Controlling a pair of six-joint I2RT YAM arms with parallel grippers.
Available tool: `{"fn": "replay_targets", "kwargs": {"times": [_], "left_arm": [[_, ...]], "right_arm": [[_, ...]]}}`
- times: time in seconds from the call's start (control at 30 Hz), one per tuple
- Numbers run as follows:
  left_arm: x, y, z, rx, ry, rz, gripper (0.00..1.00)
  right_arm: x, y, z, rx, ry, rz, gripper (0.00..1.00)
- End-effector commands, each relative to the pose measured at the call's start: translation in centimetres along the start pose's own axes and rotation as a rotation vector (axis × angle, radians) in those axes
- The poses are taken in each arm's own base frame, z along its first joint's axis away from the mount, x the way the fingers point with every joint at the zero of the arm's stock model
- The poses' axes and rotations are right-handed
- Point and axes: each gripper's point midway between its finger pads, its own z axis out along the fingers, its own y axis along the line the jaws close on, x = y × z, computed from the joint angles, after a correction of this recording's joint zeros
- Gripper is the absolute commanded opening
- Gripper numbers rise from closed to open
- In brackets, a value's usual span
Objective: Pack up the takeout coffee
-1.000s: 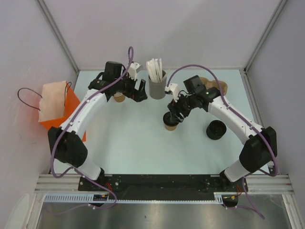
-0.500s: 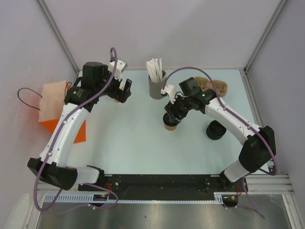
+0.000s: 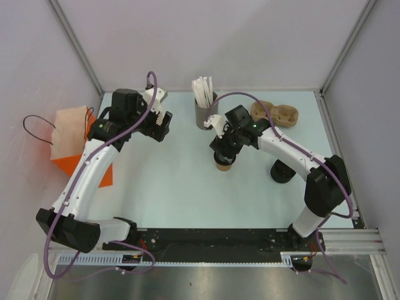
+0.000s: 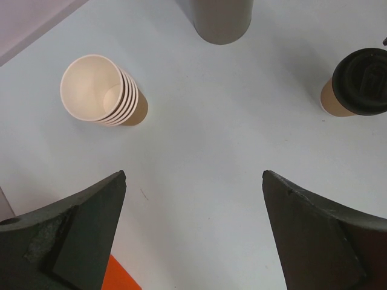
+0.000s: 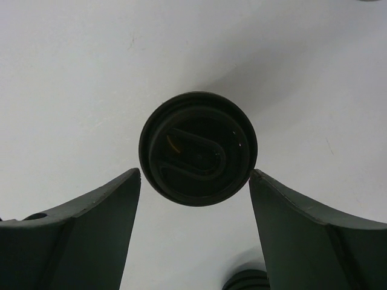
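The takeout coffee [image 3: 223, 164] is a small tan paper cup with a black lid, standing mid-table. It shows in the left wrist view [image 4: 357, 84] at far right, and its lid [image 5: 198, 148] is in the middle of the right wrist view. My right gripper [image 3: 224, 149] hovers right above it, open, and in its wrist view [image 5: 195, 173] the fingertips flank the lid's near edge without touching. My left gripper [image 3: 160, 127] is open and empty at the back left, and in its wrist view [image 4: 195, 175] it is over bare table.
A stack of nested brown cups [image 4: 100, 90] stands ahead of my left gripper. A grey holder of white sticks [image 3: 204, 112] is at the back centre. A cardboard cup carrier [image 3: 275, 114] lies back right. Black lids [image 3: 282, 170] sit right. An orange bag [image 3: 75, 144] stands at the left edge.
My left arm swung left and pulled back a little from the cup stack. My right gripper came down a little and settled over the lidded cup. The cup has not moved.
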Motion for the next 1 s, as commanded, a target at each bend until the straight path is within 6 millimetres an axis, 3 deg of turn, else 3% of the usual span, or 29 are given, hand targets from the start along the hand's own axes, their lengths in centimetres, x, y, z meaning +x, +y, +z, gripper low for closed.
{"fn": "replay_targets", "kwargs": {"times": [0.0,0.27,0.67,0.8,0.97], "left_arm": [[-0.4,0.8,-0.4,-0.040,-0.028,-0.003,0.99],[-0.2,0.5,0.1,-0.025,-0.026,-0.005,0.99],[0.1,0.1,0.5,-0.003,-0.022,-0.012,1.00],[0.0,-2.0,1.0,0.104,-0.047,-0.006,0.99],[2.0,-4.7,3.2,0.118,0.020,0.102,0.99]], "right_arm": [[-0.1,-0.7,1.3,0.028,0.005,0.011,0.78],[-0.3,0.1,2.2,0.002,0.004,0.013,0.82],[1.0,-0.3,3.8,0.018,0.057,0.038,0.79],[1.5,-0.3,4.3,0.014,0.076,0.051,0.77],[2.4,-0.4,4.9,0.024,0.109,0.059,0.76]]}}
